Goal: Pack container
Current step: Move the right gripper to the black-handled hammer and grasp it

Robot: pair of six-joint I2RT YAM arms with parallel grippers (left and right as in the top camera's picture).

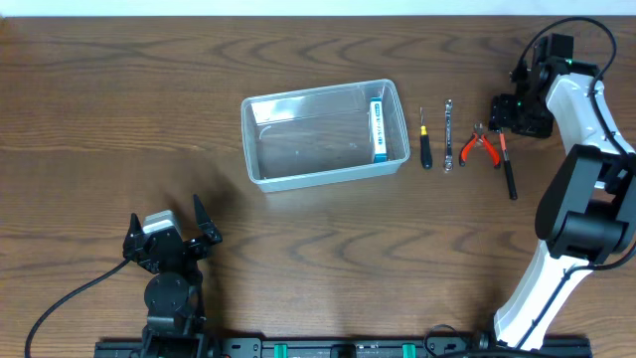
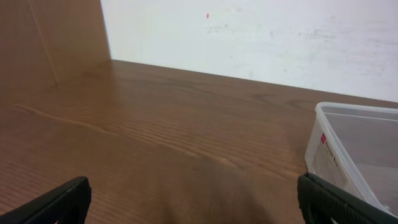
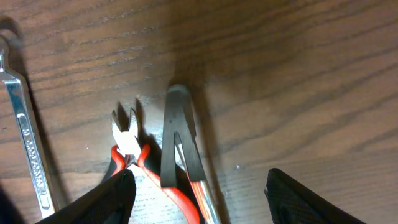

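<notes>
The clear plastic container (image 1: pixel 323 134) sits at the table's middle, with a small blue-and-white box (image 1: pixel 378 130) lying inside at its right end. Right of it lie a black-handled screwdriver (image 1: pixel 424 139), a silver wrench (image 1: pixel 448 135), red-handled pliers (image 1: pixel 480 147) and a black-and-red tool (image 1: pixel 506 164). My right gripper (image 1: pixel 517 117) is open and hovers over the far ends of the pliers (image 3: pixel 130 149) and the black-and-red tool (image 3: pixel 179 140); the wrench (image 3: pixel 25 137) lies to their left. My left gripper (image 1: pixel 169 244) is open and empty near the front left. The container's corner (image 2: pixel 354 149) shows in the left wrist view.
The table's front edge carries a black rail (image 1: pixel 338 348) where both arm bases stand. The right arm's white body (image 1: pixel 576 199) rises along the right side. A white wall (image 2: pixel 249 37) shows beyond the table's far edge in the left wrist view.
</notes>
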